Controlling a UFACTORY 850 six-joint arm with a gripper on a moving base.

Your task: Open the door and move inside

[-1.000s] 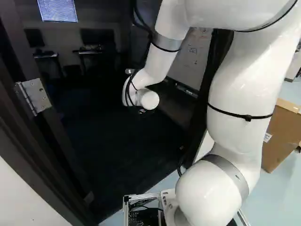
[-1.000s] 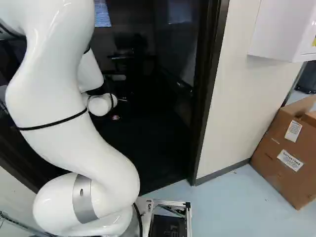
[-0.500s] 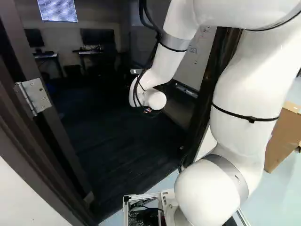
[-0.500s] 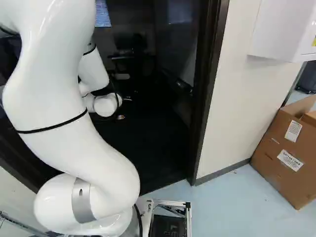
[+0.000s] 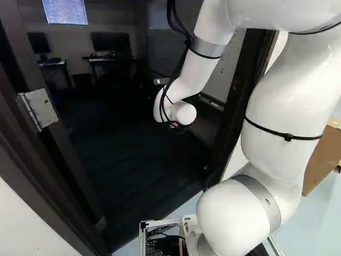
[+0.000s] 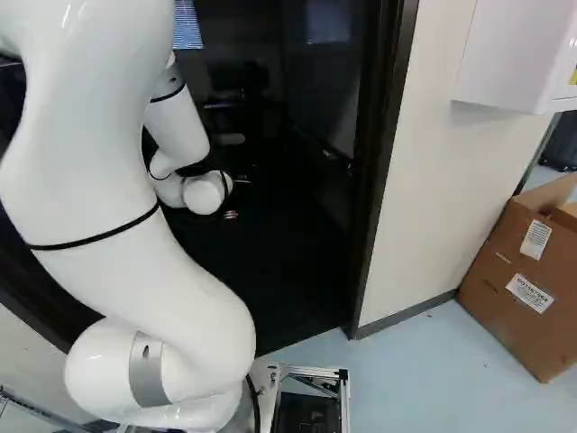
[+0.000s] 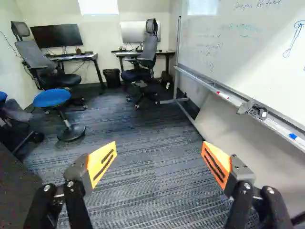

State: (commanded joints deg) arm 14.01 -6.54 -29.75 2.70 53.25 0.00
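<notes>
In the left base view my gripper (image 5: 175, 126) is largely hidden behind the white wrist, within the open doorway. In the wrist view the gripper (image 7: 158, 151) is open, with nothing between its orange-padded fingers and dark striped carpet beyond them. The dark door frame (image 6: 383, 171) stands to the right of the arm in the right base view. A metal hinge (image 5: 40, 109) shows on the frame's opposite side. No handle is visible. A dark grey panel (image 7: 16, 191) lies beside one finger; whether it is the door leaf, I cannot tell.
Inside are a whiteboard (image 7: 238, 52) along one side, a blue stool (image 7: 51, 98), office chairs (image 7: 143, 57) and desks with monitors (image 7: 57, 36) at the far wall. Outside the doorway, a cardboard box (image 6: 518, 275) stands by the white wall (image 6: 442, 162), below a white cabinet (image 6: 509, 54).
My arm's wrist has shifted to the right in both base views, still within the doorway. The upper arm has shifted too, and the base has stayed in place.
</notes>
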